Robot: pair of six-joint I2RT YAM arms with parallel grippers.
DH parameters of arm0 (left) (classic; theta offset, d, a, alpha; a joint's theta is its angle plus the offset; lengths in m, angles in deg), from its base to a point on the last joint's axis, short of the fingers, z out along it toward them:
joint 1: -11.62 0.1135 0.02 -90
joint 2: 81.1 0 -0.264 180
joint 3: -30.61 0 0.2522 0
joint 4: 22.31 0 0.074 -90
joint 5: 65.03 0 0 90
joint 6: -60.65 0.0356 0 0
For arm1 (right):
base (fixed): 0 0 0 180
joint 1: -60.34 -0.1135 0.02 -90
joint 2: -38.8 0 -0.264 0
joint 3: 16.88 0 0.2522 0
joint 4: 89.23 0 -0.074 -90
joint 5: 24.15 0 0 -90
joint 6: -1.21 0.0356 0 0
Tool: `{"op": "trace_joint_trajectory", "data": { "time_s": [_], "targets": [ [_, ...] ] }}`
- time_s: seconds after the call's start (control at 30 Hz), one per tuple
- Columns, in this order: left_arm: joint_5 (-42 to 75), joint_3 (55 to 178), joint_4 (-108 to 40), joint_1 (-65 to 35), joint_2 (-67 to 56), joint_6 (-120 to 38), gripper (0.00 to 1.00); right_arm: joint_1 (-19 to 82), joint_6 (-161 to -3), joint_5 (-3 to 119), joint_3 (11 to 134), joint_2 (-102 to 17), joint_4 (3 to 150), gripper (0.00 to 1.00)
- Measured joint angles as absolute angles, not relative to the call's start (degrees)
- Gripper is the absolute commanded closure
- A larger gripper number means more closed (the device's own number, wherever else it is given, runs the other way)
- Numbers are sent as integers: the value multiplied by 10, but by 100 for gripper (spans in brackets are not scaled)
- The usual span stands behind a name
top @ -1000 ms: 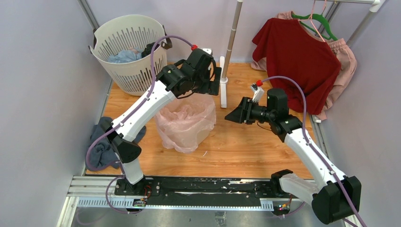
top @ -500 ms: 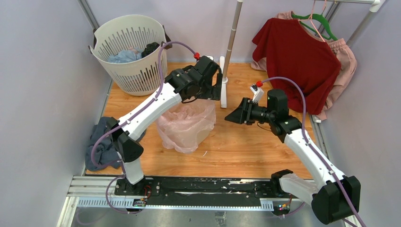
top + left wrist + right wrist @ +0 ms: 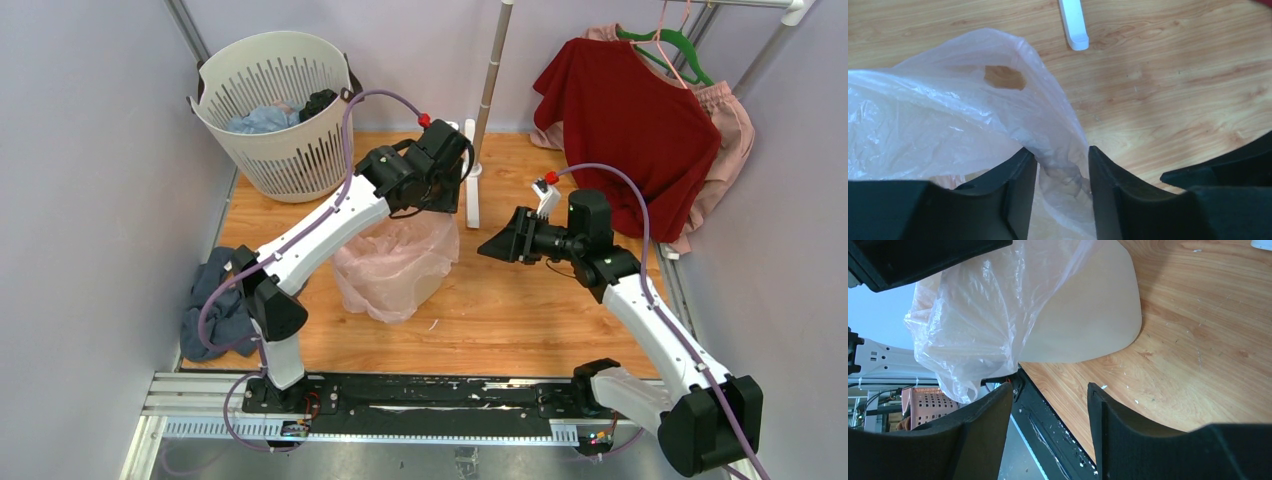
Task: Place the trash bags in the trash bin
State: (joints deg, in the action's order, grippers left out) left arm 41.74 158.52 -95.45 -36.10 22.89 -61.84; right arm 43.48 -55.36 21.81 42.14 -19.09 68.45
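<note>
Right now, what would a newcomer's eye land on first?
The crinkly pale-pink trash bag draped over the cream trash bin mid-table, with the left hand straddling a fold of its rim. Then the red shirt hanging at the far right, and the white slotted basket at the far left.

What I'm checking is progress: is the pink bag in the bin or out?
Partly in: the trash bag lines the trash bin and drapes over its rim.
</note>
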Motion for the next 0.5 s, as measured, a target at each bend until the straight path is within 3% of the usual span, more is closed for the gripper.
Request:
{"op": "trace_joint_trajectory", "data": {
  "time_s": [0.23,0.5],
  "targets": [
    [397,1587,-958,-375,229,-610,99,437,-554,214,421,-191,685,40],
    [365,1562,-932,-384,221,-558,100,447,-554,213,421,-191,684,41]
  ]
}}
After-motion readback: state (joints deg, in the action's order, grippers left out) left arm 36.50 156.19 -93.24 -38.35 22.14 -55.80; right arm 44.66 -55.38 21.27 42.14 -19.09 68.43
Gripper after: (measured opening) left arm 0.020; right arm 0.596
